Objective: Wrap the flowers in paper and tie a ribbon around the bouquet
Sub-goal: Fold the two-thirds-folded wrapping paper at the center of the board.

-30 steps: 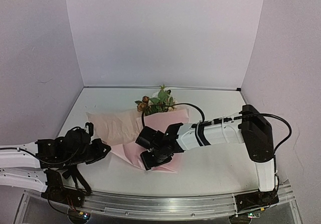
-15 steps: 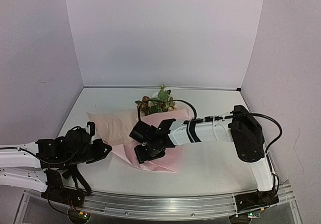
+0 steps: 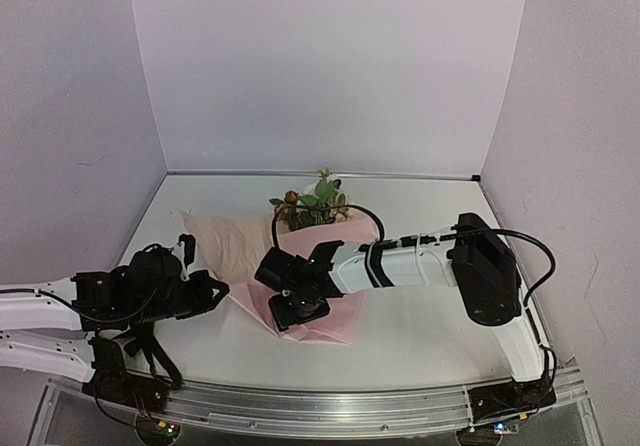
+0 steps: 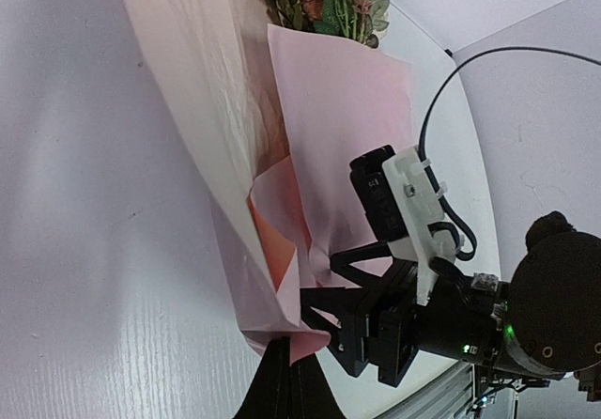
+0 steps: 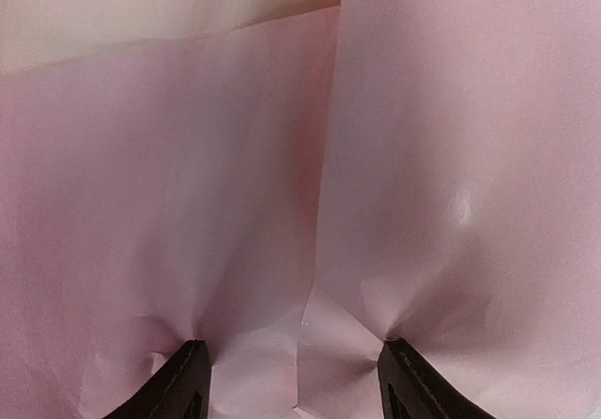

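Two parted fingertips [image 5: 183, 386] of right end effector [image 5: 291, 386], shifted leftward, denting thin pink paper [image 4: 338, 109]. Left end effector [image 4: 282, 386] clamped shut on its creased, now-raised edge.

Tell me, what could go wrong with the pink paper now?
1. The right gripper presses down, open, into the paper and dimples it. Such thin paper might crease or tear.
2. The left gripper pinches only a corner, so the corner could slip free and the fold fall open.
3. The flowers poke out loosely and might shift.
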### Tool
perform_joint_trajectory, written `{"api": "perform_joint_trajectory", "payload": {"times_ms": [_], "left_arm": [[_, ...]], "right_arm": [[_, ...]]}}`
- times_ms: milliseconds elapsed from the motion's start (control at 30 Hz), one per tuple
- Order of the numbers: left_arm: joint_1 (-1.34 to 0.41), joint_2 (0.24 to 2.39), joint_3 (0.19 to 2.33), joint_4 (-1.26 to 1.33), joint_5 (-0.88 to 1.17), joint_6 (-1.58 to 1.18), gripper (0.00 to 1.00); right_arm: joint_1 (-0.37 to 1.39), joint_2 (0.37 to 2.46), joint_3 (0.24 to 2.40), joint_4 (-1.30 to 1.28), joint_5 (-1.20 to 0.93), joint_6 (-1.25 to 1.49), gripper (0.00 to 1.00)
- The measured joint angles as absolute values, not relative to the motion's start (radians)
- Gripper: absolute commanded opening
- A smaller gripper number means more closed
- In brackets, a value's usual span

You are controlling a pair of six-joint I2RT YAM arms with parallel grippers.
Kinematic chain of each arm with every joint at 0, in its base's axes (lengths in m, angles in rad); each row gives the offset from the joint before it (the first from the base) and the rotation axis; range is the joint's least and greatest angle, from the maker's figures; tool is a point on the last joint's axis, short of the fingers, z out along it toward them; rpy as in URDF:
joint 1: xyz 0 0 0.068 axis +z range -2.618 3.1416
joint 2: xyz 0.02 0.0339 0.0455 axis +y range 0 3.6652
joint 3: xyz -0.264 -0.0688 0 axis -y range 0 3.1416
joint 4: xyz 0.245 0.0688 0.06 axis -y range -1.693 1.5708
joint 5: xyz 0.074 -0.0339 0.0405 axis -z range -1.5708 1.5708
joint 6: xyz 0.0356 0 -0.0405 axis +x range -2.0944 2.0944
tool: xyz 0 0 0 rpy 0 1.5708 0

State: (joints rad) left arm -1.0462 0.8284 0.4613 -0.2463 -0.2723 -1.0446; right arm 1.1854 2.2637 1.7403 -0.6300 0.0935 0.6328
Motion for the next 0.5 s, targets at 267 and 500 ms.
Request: {"api": "perform_joint_trajectory", "payload": {"times_ms": [267,500], "left_arm": [[-1.046,0.840,0.477,-0.236,-0.267,-1.027,0.00],[-1.046,0.838,0.477,-0.235,-0.270,-1.030,0.00]], "right_arm": [[1.185,2.258,1.718,-0.617,0.088,0.623,0.69],[1.192,2.197,1.652,-0.594,0.058,0.609,0.71]]}}
